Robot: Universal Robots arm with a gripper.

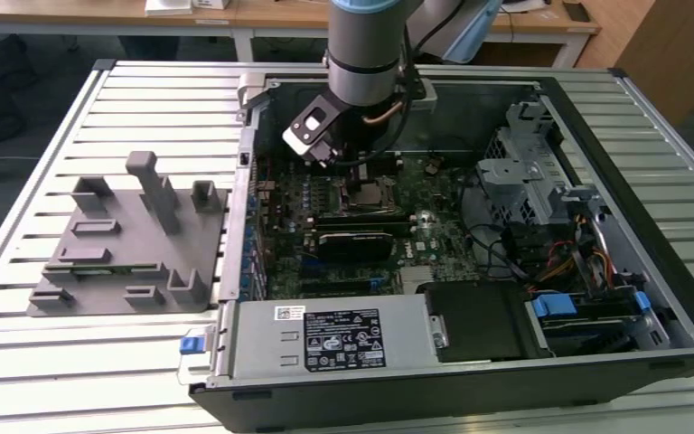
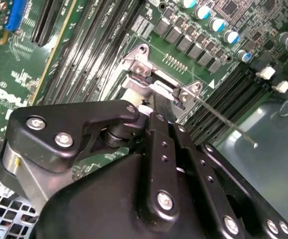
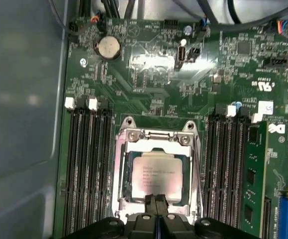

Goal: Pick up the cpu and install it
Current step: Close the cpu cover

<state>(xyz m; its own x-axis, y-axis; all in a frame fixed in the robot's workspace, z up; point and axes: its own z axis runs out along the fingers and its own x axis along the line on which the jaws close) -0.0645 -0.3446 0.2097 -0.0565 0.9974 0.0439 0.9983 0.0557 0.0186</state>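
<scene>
Gripper (image 3: 156, 201) closed – over socketed cpu (image 3: 156, 178)

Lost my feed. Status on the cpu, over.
Gripper shut, down at the socket. Cpu lying in the socket, fingertips at its edge. Nothing in the way.

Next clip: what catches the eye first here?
The open computer case with the arm reaching down into it, gripper right over the motherboard. The cpu lies in its metal socket frame, between the memory slots. A grey fixture sits at the exterior view's left.
</scene>
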